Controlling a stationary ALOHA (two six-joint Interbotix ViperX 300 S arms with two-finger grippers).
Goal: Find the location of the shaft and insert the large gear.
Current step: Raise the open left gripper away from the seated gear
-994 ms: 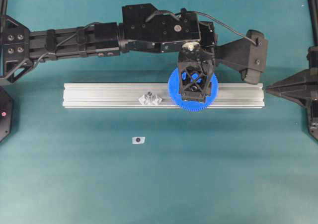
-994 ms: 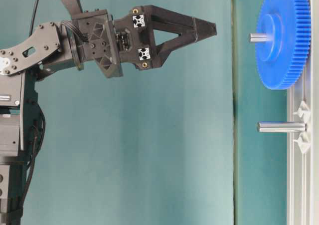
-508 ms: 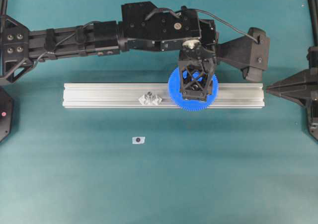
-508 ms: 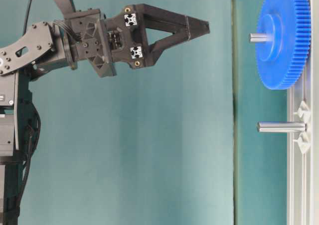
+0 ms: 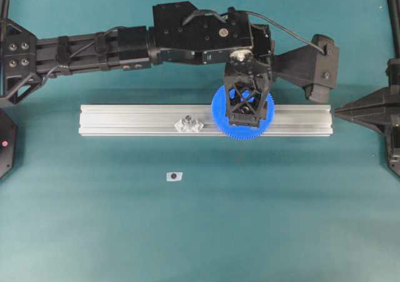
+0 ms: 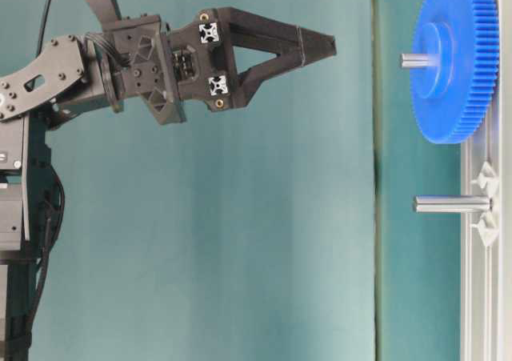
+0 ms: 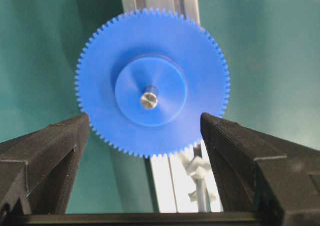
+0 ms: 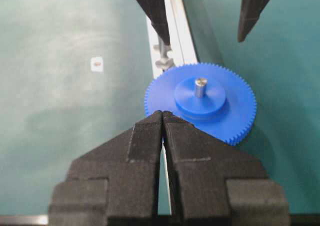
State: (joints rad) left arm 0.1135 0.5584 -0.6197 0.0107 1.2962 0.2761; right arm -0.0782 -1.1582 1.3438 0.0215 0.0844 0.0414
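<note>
Your left gripper [image 7: 145, 131] hangs above the bright blue plastic toothed gear [image 7: 152, 83] with its two black fingers [image 7: 45, 156] spread wide, one on each side of the disc and clear of its rim; it has hold of nothing. In the table-level view that same gripper [image 6: 320, 45] sits well apart from the gear [image 6: 456, 57], and compared with a second ago it has drawn a little further away from it, then settled, while the spread of the fingers has not changed.

What that means for you: the gear stayed exactly where it was when the claw backed off, so it is carrying itself. It sits on the grey aluminium rail [image 5: 137, 120], and a slim silvery pin [image 7: 149, 98] pokes up through its raised round hub. A second silvery pin [image 6: 452, 204], flanked by small clear mounts, stands bare further along the rail. I'd judge the insertion done, provided the pin through the hub is the shaft you were after; from these views it looks equally slim and silvery, and I cannot tell them apart by height.

Your right gripper [image 8: 162, 117] has its black fingers pressed together with nothing between them, and it points toward the gear [image 8: 200, 105] from a distance without touching it.

A small pale tag [image 5: 174, 176] lies alone on the teal table [image 5: 281, 219], well apart from the rail.
</note>
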